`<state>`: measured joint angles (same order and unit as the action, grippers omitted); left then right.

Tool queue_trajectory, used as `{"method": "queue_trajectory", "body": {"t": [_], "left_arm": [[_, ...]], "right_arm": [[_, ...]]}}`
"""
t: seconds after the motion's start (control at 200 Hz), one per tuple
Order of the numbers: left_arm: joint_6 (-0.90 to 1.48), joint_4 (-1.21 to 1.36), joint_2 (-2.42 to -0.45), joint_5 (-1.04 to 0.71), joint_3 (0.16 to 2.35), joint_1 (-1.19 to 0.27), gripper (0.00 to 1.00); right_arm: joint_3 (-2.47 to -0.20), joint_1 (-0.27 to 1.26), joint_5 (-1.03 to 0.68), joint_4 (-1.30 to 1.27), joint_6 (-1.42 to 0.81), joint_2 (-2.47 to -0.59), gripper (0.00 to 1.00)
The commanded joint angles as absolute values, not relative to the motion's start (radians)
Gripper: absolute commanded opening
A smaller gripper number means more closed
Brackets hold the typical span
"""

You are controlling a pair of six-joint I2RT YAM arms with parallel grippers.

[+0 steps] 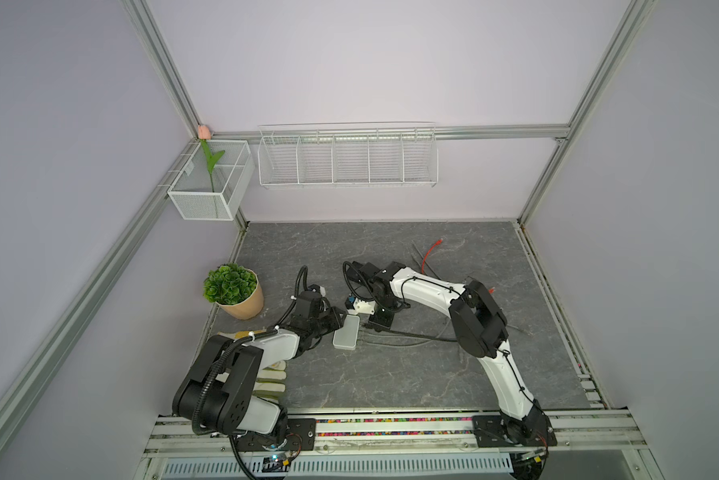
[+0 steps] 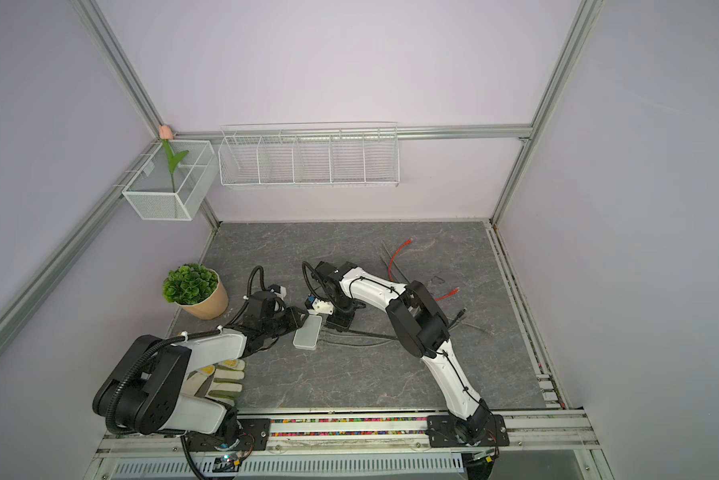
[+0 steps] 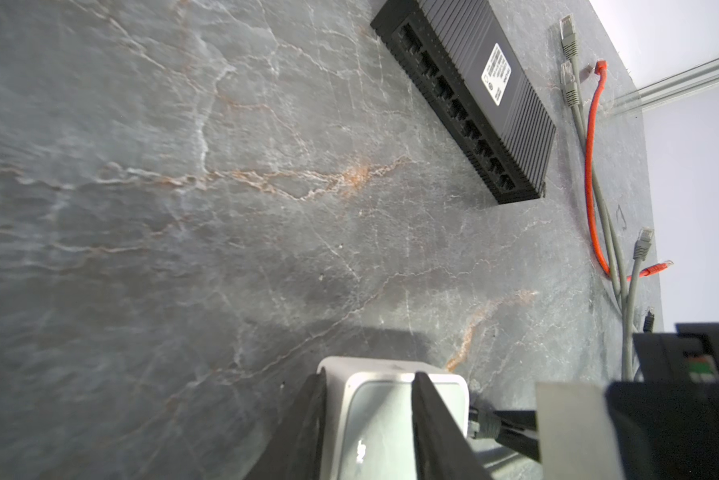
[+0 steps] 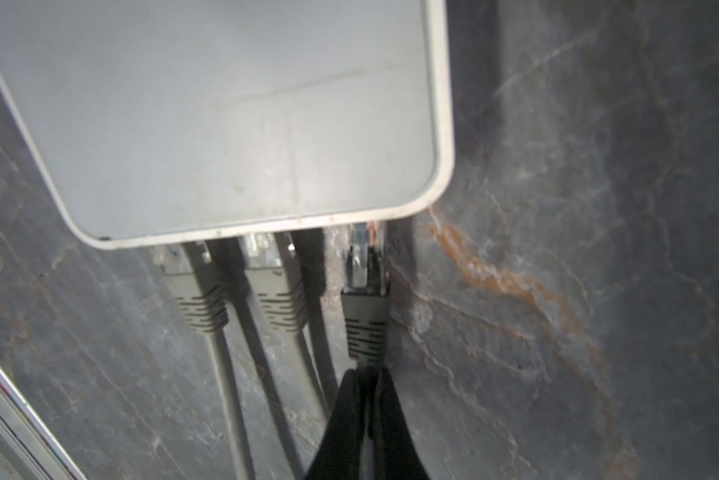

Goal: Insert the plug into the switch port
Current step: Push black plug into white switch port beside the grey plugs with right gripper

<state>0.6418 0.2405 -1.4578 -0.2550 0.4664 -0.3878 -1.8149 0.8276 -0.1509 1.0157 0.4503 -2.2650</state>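
Observation:
A small white switch (image 1: 346, 332) (image 2: 307, 333) lies flat mid-table. My left gripper (image 3: 370, 376) is part open around its far end, one black finger on each side of the casing (image 3: 374, 419). In the right wrist view, two grey plugs (image 4: 196, 295) (image 4: 281, 295) sit in the ports along the edge of the switch (image 4: 233, 116). A third grey plug (image 4: 366, 316) is lined up at the port beside them, its clear tip at the opening. My right gripper (image 4: 368, 374) is shut on the cable just behind the plug's boot.
A long black switch (image 3: 474, 99) lies farther off, with loose grey plugs (image 3: 569, 41) and a red cable (image 3: 590, 166) (image 1: 430, 251) beyond it. A potted plant (image 1: 234, 291) and a glove (image 1: 266, 374) are at the left. Cables trail right from the white switch.

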Motion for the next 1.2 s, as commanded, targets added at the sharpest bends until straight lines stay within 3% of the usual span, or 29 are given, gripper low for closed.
{"method": "queue_trajectory", "body": {"t": [0.0, 1.195], "left_arm": [[0.627, 0.264, -1.474, -0.273, 0.453, -0.388, 0.35], [0.66, 0.282, -1.449, -0.255, 0.415, -0.46, 0.32]], "right_arm": [[-1.845, 0.825, -0.178, 1.025, 0.471, -2.272, 0.07], [-1.813, 0.833, -0.262, 0.892, 0.437, -2.206, 0.07]]}}
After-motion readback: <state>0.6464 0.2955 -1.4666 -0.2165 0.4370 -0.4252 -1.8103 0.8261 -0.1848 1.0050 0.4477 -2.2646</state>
